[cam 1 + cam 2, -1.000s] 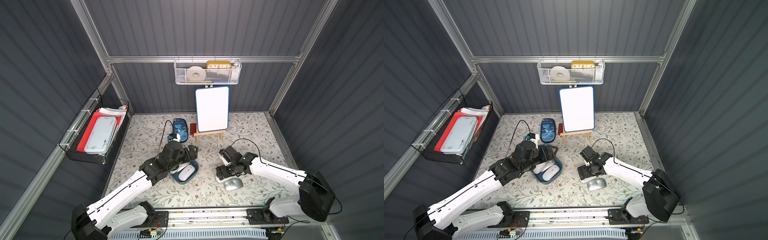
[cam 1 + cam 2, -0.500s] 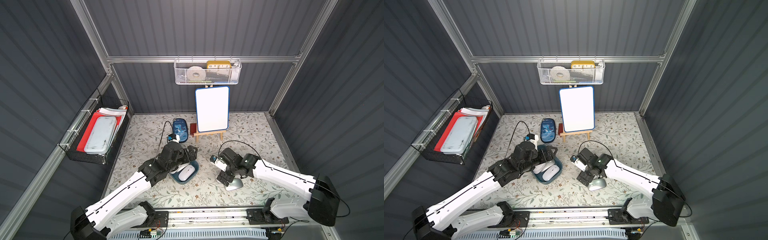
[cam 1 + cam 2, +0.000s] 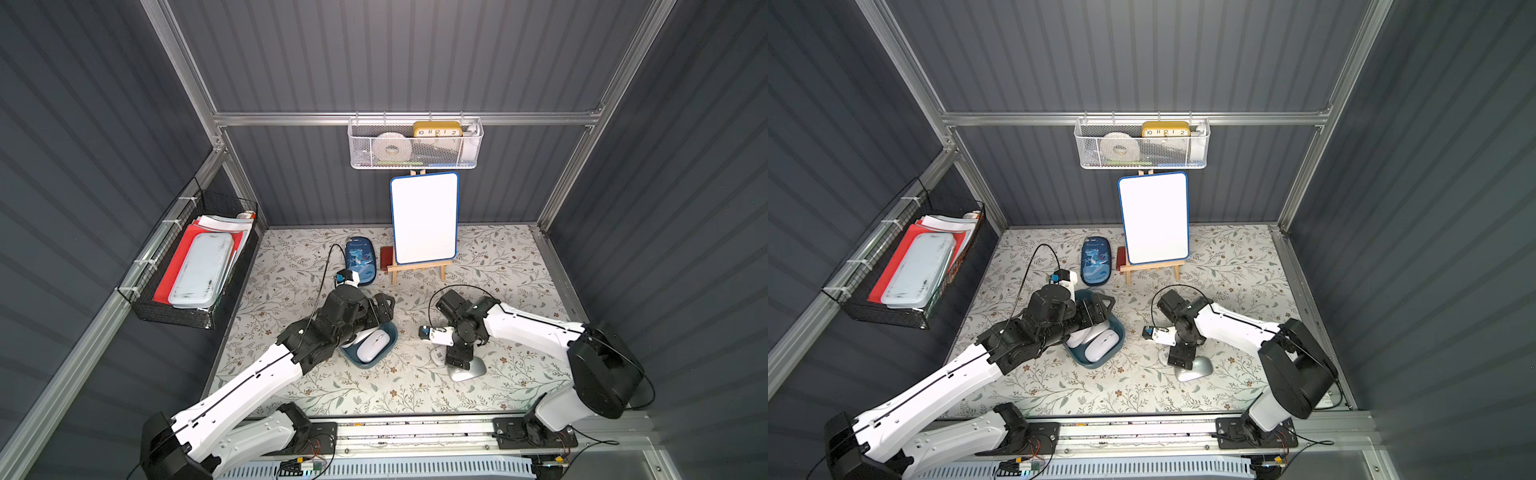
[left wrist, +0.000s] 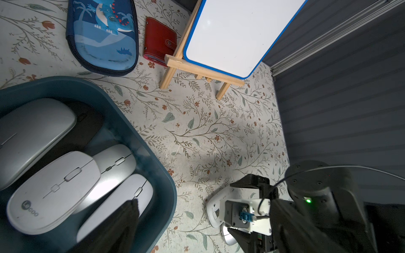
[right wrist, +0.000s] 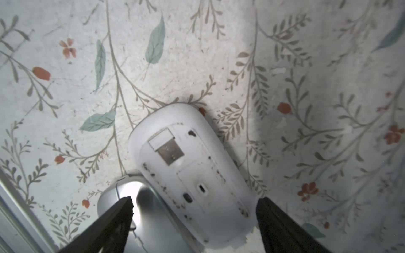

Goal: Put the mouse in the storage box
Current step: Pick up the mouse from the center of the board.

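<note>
The white mouse (image 5: 188, 175) lies underside up, right beside a silver mouse (image 5: 151, 219), apart from the storage box (image 4: 153, 157); the right gripper (image 5: 195, 201) straddles it, jaws spread and gripping nothing. The left gripper (image 3: 384, 309) hovers over the box, jaws wide and empty.

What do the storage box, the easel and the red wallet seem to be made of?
Storage box: likely moulded plastic, smooth teal walls, soft sheen.
Easel: pale unpainted wood, square slats.
Red wallet: leather or imitation, stitched edges, snap tab.
</note>
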### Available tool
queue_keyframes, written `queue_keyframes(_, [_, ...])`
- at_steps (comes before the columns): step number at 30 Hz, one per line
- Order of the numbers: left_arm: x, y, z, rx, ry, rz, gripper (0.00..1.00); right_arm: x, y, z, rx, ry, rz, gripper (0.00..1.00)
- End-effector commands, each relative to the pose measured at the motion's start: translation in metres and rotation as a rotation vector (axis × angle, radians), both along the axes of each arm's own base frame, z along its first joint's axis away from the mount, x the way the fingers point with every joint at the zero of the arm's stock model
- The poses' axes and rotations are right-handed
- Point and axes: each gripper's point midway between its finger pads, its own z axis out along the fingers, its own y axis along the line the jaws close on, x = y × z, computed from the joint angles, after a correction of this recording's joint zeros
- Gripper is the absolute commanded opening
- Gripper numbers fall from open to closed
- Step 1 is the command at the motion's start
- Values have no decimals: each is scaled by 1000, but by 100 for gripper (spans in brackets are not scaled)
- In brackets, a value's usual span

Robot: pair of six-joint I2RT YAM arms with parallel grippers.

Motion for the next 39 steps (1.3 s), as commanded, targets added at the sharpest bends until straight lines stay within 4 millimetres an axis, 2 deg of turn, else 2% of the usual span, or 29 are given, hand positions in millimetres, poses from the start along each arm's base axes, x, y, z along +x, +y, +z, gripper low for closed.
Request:
queue_keyframes(1, [-3,3,0,7,-5,-7,98,4,12,-6,40,34,26,88])
queue_keyframes(6, [-4,5,4,-3,-13,-5,98,8,9,-20,34,60,-18,77])
queue_keyframes(10, [-3,3,1,1,-8,-11,98,12,10,-20,47,54,-32,64])
queue_keyframes(14, [-3,1,-1,-1,-5,-15,98,20,13,-13,72,15,-47,55])
queue_keyframes(17, [-5,-3,2,-36,-7,-32,98,31,26,7,157,-39,-75,48])
queue_keyframes(21, [-13,-17,6,-140,-5,-91,98,41,46,52,355,-161,-85,44])
queue_keyframes(24, [-23,-27,18,-249,-24,-153,97,34,67,97,579,-249,-37,44])
queue_keyframes(26, [-33,-34,32,-337,-50,-214,96,31,73,126,703,-317,-35,43])
queue_keyframes(27, [-39,-38,38,-381,-63,-250,95,27,75,148,787,-363,-33,43])
queue_keyframes(30, [-51,-50,52,-477,-90,-348,95,12,81,179,979,-426,-9,43])
queue_keyframes(34, [-55,-67,43,-478,-84,-446,96,-4,85,175,968,-454,40,44])
queue_keyframes(39, [-48,-84,25,-463,-29,-477,94,-8,90,174,968,-445,58,44])
